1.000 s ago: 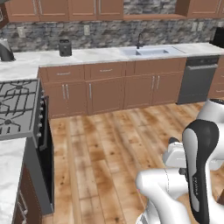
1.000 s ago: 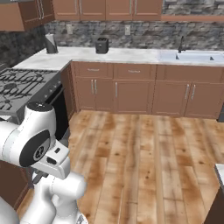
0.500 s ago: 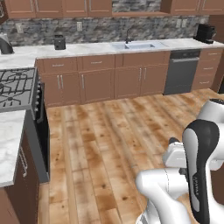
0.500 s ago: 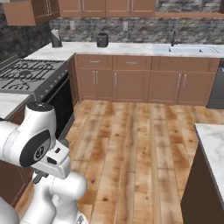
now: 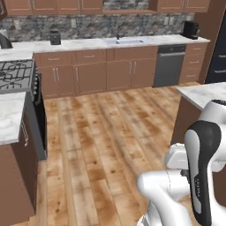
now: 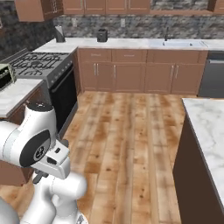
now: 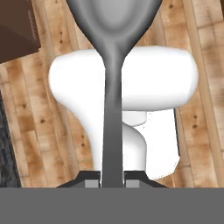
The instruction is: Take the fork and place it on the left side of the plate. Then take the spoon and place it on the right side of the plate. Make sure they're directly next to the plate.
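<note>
In the hand view, the spoon [image 7: 113, 109] runs straight up the picture, dark grey, with its oval bowl at the top and its narrow handle reaching down to the bottom. My gripper [image 7: 113, 179] is shut on the lower end of that handle, a dark fingertip [image 7: 92, 178] pressed against each side. The spoon hangs over the wooden floor and the robot's own white body. The fork and the plate are out of view.
A marble-topped island [image 5: 203, 92] [image 6: 210, 131] stands to the right. A stove [image 5: 15, 75] [image 6: 39, 65] and marble counter [image 5: 9, 114] are on the left. The back counter with a sink [image 5: 123, 42] lies across open wooden floor [image 6: 127, 131].
The whole kitchen has receded in both base views as the base backs away, bringing the island in at the right. The arm's pose and its hold on the spoon look unchanged.
</note>
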{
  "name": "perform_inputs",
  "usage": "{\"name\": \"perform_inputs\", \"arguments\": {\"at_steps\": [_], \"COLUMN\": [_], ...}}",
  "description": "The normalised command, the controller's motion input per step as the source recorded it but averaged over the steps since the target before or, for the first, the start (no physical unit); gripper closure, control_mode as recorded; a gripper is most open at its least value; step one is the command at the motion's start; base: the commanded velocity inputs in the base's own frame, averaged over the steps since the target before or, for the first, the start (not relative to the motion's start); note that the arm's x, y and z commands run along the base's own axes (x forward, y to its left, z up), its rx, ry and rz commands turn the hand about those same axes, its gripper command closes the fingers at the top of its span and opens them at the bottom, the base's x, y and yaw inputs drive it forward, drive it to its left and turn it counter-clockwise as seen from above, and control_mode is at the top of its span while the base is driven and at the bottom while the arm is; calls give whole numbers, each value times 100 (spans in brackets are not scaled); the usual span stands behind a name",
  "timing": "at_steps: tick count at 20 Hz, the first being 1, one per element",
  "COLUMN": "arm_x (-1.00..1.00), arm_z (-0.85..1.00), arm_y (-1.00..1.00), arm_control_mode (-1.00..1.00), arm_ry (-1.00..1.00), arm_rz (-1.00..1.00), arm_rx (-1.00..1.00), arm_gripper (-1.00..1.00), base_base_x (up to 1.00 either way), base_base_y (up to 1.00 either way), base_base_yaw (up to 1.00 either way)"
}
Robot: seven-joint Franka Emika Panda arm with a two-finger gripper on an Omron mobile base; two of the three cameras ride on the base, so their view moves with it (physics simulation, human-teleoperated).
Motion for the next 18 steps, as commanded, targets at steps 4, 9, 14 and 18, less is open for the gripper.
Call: {"name": "perform_inputs", "arguments": {"at_steps": [4,9,14,18], "arm_x": [0,0,0,0], "arm_z": [0,0,0,0], "arm_y": [0,0,0,0], "arm_control_mode": [100,100,100,100], "arm_ry": [0,0,0,0], "arm_rz": [0,0,0,0], "arm_rx": [0,0,0,0], "arm_gripper": [100,100,100,100], "base_base_x": [-100,-100,-100,-100], "base_base_y": [-36,-59,-77,-88], "base_base_yaw": [-8,-13,-11,-8]}}
